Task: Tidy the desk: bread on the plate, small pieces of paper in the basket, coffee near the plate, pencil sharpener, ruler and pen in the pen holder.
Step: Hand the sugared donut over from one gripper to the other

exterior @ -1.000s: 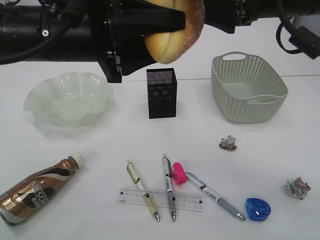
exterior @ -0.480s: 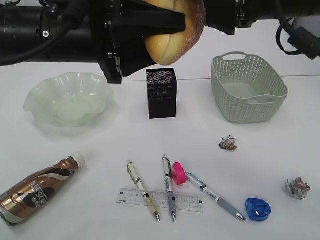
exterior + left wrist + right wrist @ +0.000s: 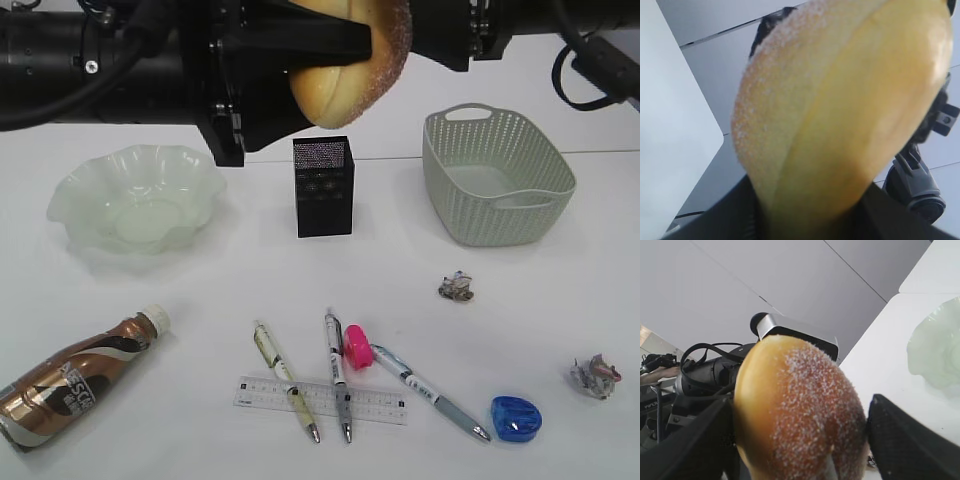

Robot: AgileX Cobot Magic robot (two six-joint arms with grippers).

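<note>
Golden bread [image 3: 350, 60] pinched in left claw [image 3: 810, 220], high above worktop [image 3: 200, 290], right claw [image 3: 800, 440] spread around it. Green plate [image 3: 75, 195] down-left of the bread, on left arm's side, so nearer.

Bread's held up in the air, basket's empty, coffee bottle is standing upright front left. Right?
Not quite. The coffee bottle is lying on its side on the desk, not standing; the exterior view shows it. The rest holds: the bread is held up above the desk, and the basket is empty.
</note>
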